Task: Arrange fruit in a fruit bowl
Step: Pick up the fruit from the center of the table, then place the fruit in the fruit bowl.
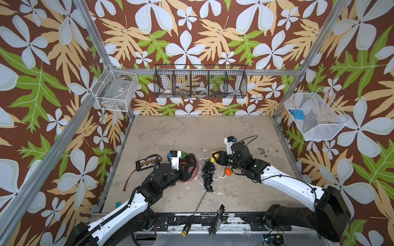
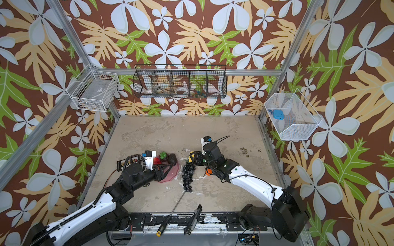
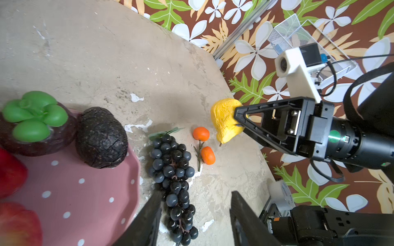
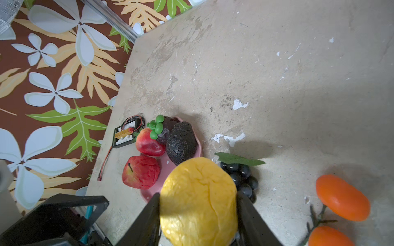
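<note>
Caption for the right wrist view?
Right end effector shut on the yellow pear; two red apples, mangosteen and avocado sit in the pink bowl, grapes and oranges outside it.

**Camera placement**

The whole table (image 1: pixel 191 132) is taken in from high above in both top views. Close behind the left gripper (image 3: pixel 195 192) and right gripper (image 4: pixel 198 193), wrist views are aimed past the fingers (image 3: pixel 149 219). Grapes (image 3: pixel 172 170) and bowl (image 3: pixel 85 191) are shared.

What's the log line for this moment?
right claw: holding pear; left claw: open, empty; bowl: apples, mangosteen, avocado; table: grapes, oranges
</note>
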Available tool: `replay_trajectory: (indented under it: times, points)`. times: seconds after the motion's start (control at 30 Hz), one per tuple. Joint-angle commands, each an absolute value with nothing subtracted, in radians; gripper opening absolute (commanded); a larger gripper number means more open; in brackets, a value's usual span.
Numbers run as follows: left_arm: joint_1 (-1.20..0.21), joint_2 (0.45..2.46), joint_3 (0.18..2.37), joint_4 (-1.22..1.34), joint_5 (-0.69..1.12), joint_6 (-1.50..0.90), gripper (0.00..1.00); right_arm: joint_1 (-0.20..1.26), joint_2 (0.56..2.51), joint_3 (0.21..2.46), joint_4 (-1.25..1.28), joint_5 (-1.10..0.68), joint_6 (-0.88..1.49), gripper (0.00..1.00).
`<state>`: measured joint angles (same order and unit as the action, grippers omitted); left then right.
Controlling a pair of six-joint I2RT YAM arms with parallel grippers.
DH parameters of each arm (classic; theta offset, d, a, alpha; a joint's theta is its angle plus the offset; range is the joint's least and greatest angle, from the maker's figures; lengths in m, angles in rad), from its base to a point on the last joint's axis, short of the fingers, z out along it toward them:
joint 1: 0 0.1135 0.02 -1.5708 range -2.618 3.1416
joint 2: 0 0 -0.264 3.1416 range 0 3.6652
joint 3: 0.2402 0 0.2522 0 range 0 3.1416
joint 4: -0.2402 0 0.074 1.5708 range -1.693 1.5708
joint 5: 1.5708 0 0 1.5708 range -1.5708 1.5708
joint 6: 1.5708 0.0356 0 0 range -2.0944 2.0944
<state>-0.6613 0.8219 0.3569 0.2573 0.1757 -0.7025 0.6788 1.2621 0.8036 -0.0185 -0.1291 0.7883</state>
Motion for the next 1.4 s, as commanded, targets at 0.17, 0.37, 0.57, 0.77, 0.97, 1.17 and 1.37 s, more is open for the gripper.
replay_trajectory:
  times: [0.17, 0.37, 0.57, 0.77, 0.97, 1.17, 1.37]
  points:
    - [-0.673, 0.926, 0.352, 0.496, 0.285, -0.762, 0.43, 0.704, 1.254, 0.792, 0.109, -0.226, 0.881, 0.51]
    - [-0.687, 0.971, 0.351, 0.548, 0.273, -0.778, 0.40, 0.729, 1.264, 0.787, 0.141, -0.234, 0.894, 0.51]
    - [-0.693, 1.005, 0.366, 0.552, 0.288, -0.782, 0.34, 0.736, 1.267, 0.788, 0.151, -0.245, 0.894, 0.51]
    - [-0.695, 1.029, 0.379, 0.550, 0.297, -0.780, 0.27, 0.747, 1.273, 0.787, 0.164, -0.248, 0.899, 0.51]
    - [-0.701, 1.045, 0.391, 0.537, 0.312, -0.768, 0.20, 0.752, 1.279, 0.798, 0.159, -0.249, 0.896, 0.51]
    - [-0.701, 1.045, 0.390, 0.532, 0.304, -0.768, 0.18, 0.759, 1.276, 0.797, 0.161, -0.244, 0.900, 0.51]
    - [-0.701, 1.055, 0.397, 0.526, 0.304, -0.764, 0.18, 0.768, 1.272, 0.793, 0.155, -0.241, 0.899, 0.51]
